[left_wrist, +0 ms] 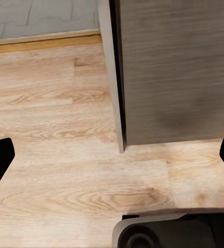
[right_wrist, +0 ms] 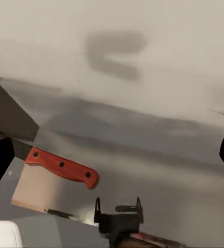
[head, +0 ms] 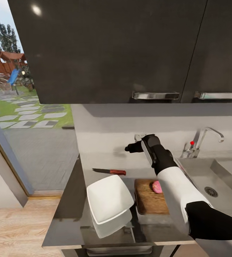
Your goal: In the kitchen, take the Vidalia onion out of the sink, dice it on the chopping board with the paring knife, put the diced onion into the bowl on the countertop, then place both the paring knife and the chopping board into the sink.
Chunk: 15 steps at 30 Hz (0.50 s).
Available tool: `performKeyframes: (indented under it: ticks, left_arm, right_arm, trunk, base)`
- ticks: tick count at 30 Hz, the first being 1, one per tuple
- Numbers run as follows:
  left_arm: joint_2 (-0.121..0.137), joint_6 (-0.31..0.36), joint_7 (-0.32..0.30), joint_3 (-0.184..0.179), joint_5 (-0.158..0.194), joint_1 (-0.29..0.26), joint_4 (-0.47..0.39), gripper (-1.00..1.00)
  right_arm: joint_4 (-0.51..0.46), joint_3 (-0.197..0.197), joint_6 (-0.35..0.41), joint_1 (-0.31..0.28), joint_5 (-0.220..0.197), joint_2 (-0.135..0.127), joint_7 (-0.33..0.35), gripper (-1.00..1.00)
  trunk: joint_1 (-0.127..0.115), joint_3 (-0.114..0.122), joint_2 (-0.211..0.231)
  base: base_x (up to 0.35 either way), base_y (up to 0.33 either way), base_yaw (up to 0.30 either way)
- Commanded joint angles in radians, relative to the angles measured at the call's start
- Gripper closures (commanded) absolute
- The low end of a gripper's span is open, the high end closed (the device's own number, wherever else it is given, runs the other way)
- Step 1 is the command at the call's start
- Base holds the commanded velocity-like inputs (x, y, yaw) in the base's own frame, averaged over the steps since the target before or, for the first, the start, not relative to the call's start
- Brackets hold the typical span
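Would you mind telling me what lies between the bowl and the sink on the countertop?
In the head view, the chopping board lies between the bowl and the sink, with the Vidalia onion on it.

Bright daylight enters through the window (head: pixel 30 117) on the left. A small glare spot sits on the dark glossy cabinet (head: pixel 36 9), and the counter (head: pixel 67 200) mirrors the white bowl (head: pixel 108 200). A soft shadow falls on the wall (right_wrist: pixel 114 54). All renders look slightly soft.
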Motion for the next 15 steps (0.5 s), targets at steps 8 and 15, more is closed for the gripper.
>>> performKeyframes:
  ticks: [8, 15]
  left_arm:
    - [0.002, -0.003, 0.003, -0.008, 0.009, -0.001, 0.003, -1.0]
    - [0.002, -0.002, 0.003, -0.008, 0.009, 0.0, 0.003, -1.0]
  right_arm:
    - [0.105, 0.099, -0.003, -0.001, 0.013, 0.003, 0.056, -1.0]
    - [0.123, 0.113, -0.004, -0.001, 0.012, 0.005, 0.113, -1.0]
  trunk:
    - [0.001, -0.002, -0.002]
    - [0.001, -0.002, -0.002]
  base:
    - [0.018, 0.0, 0.0]
    - [0.0, 0.0, 0.0]
